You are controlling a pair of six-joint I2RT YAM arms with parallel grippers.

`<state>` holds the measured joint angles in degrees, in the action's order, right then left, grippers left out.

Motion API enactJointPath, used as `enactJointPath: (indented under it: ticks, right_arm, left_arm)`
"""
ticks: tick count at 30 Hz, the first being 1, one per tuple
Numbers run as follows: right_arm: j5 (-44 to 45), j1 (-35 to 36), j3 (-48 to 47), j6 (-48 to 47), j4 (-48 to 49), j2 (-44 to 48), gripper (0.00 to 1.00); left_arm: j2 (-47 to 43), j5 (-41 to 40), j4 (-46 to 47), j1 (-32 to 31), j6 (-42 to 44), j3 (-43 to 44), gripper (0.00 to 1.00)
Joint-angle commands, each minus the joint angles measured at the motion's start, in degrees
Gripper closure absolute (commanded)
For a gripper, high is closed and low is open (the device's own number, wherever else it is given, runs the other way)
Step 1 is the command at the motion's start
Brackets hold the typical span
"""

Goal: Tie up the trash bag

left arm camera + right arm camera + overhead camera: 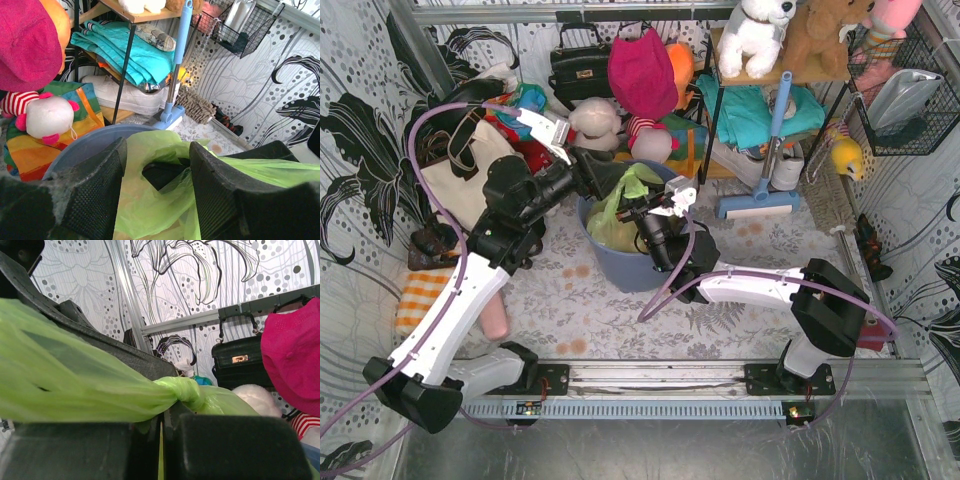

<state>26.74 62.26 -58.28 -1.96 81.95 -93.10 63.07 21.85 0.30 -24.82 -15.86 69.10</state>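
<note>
Floral desk: blue bin holding green bag. Jaws of left gripper apart, bag film showing between them; right gripper clamped on twisted bag neck.

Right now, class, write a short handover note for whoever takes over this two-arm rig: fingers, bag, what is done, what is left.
Left gripper: fingers open, straddling loose plastic of the trash bag.
Right gripper: shut on the bag's twisted neck.
The bag sits in the bin.
Done: neck gathered and twisted.
Left: finish the knot; I cannot tell whether one is already tight.
</note>
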Motion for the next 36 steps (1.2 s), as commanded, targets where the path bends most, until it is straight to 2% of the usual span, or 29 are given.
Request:
enactJointPath:
  ticks: [1, 8, 13, 18, 21, 28, 36]
  right_arm:
    - [-0.99, -0.25, 0.35, 0.84, 4.5, 0.84, 1.0]
    - [-0.97, -0.24, 0.53, -0.2, 5.56, 0.52, 1.0]
    - [-1.74, -0.21, 0.54, -1.08, 6.74, -0.29, 1.0]
    - [-3.01, -0.21, 0.78, -1.47, 7.75, -0.48, 1.0]
    - [-3.35, -0.23, 1.01, -1.78, 8.23, -0.35, 1.0]
    - [-9.09, -0.28, 1.4, -4.97, 11.38, -1.39, 1.0]
    - [-12.19, -0.38, 1.5, -8.21, 15.21, -2.14, 1.0]
  left_arm:
    - [-0.99, -0.84, -3.96, -1.56, 2.65, -0.48, 0.37]
    - [-3.54, 0.5, -6.33, -2.75, 1.43, -3.62, 0.35]
    - [-5.62, 4.08, -5.04, -2.97, -1.85, -6.67, 0.35]
    - [-6.63, 4.38, -4.25, -3.12, -3.3, -8.68, 0.34]
    - [-6.79, 2.33, -4.87, -3.13, -2.55, -8.76, 0.34]
    - [-10.39, -8.83, -6.29, -3.11, 0.12, -6.21, 0.32]
    - [-13.97, -14.53, -5.48, -3.06, -2.91, -5.67, 0.34]
